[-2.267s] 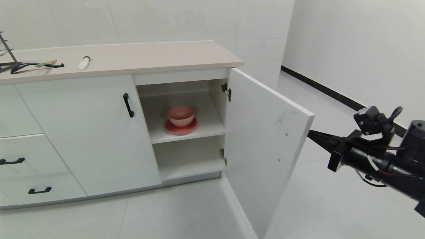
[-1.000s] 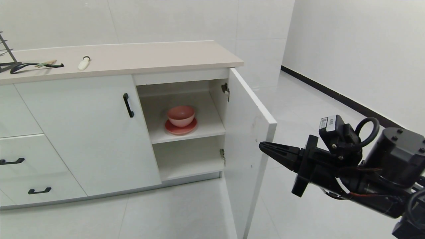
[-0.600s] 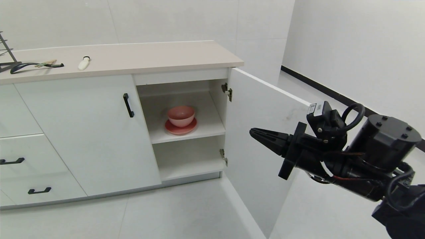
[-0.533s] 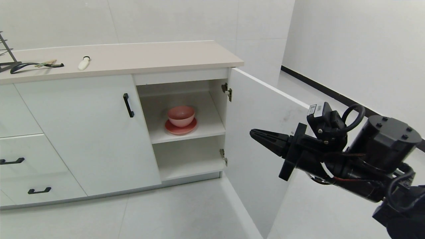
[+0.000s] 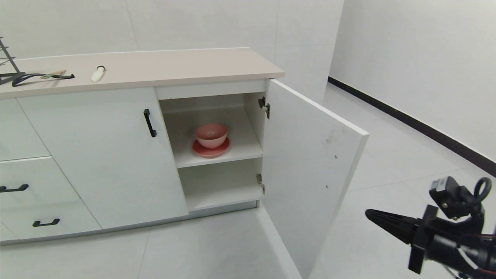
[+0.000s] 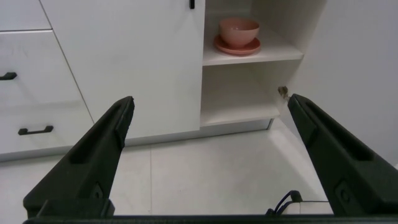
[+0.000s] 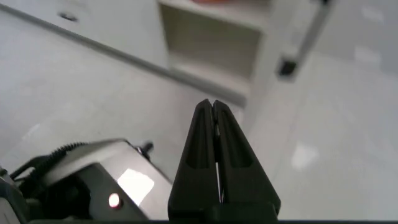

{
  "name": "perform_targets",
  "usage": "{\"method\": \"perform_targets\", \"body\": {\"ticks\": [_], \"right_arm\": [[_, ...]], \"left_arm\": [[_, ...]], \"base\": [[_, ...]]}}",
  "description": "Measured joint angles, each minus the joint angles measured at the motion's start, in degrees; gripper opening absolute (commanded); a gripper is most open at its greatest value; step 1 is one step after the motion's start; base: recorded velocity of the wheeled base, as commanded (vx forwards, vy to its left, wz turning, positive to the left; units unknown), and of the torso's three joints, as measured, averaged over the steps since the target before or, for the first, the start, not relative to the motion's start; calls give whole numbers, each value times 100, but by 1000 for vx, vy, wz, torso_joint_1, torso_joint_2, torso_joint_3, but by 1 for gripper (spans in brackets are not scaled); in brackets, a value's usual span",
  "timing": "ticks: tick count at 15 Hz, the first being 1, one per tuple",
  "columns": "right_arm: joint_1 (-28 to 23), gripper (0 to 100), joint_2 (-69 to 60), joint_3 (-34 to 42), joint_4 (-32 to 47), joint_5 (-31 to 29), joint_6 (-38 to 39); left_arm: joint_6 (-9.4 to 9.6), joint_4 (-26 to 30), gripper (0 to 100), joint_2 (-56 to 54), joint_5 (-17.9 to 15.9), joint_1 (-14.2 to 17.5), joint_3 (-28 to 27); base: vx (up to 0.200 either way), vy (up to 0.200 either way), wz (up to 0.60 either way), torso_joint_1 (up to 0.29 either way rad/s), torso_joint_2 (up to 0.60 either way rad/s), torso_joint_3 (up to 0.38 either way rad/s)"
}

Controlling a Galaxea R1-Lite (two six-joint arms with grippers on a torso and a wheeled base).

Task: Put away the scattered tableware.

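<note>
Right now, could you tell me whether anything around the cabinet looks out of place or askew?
The white cabinet door stands wide open. A black curved utensil and a small white oblong object lie loose on the beige countertop. The pink bowl sits squarely on the pink plate inside.

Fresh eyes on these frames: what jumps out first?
The cabinet door stands wide open, and on the upper shelf inside a pink bowl sits on a pink plate. The right gripper, fingers shut, hangs low at the right, apart from the door. Utensils lie on the countertop's left end.
</note>
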Motion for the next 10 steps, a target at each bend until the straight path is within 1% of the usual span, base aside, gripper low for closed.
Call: {"method": "perform_targets", "body": {"ticks": [1,2,4,5,7,8,10], "right_arm": [[-433,0,-295,-20,546,30,-28],[-802,0,-492,-223,820,38,-110],[-1353,0,-575,-794,1056,40,-404],[-1518,0,-483,-1168,1078,46,-572],[-1645,0,-93,-2007,1078,85,-786],[-1562,0,166,-2370,1078,95,-813],[-1240,0,616,-2842,961,101,-794]], "left_arm": [[-2,-1,100,0,0,2,0],[-5,0,100,0,0,2,0],[-5,-1,100,0,2,0,0],[-2,-1,100,0,0,2,0],[-2,0,100,0,2,2,0],[-5,0,100,0,0,2,0],[1,-1,100,0,-2,2,0]], "base": [[0,0,0,0,0,0],[0,0,0,0,0,0],[0,0,0,0,0,0],[0,0,0,0,0,0],[0,0,0,0,0,0],[0,0,0,0,0,0],[0,0,0,0,0,0]]}}
